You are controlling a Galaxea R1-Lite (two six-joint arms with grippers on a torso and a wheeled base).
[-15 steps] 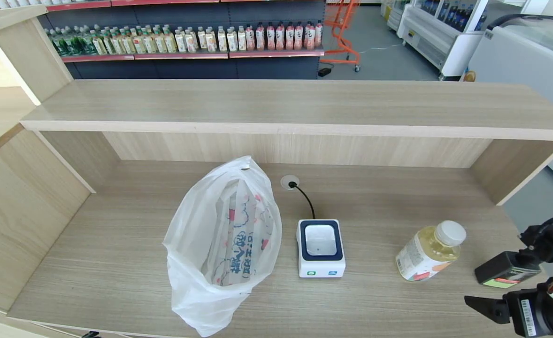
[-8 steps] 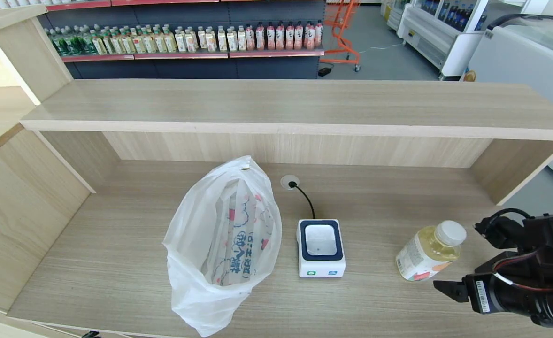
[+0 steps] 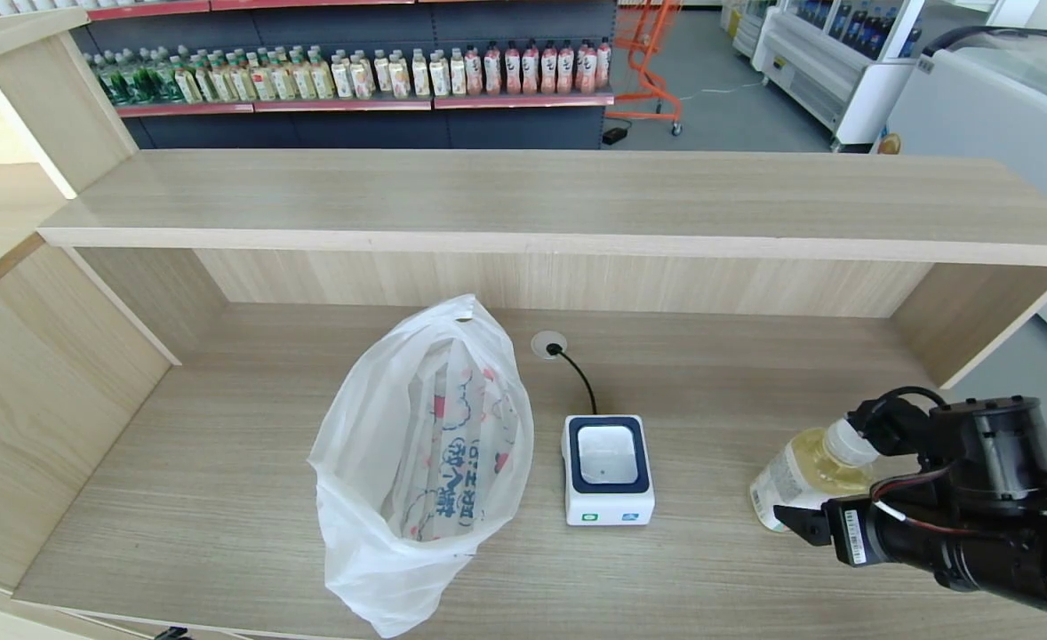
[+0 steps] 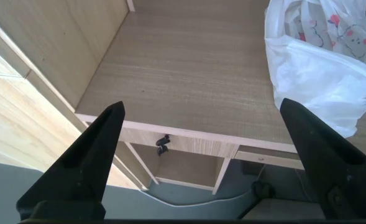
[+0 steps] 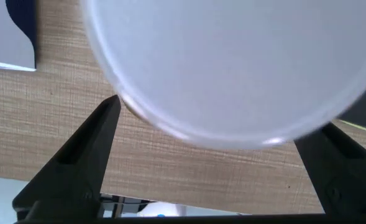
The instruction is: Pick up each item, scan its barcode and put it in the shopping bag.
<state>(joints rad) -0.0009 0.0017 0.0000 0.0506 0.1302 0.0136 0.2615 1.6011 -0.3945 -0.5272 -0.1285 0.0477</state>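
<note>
The drink bottle stands on the counter, to the right of the barcode scanner. The right gripper is at the bottle, its fingers spread wide on either side of the white cap. The shopping bag, with nothing inside, sits just left of the scanner. Beyond the bag, the left gripper hangs with its fingers wide and empty.
</note>
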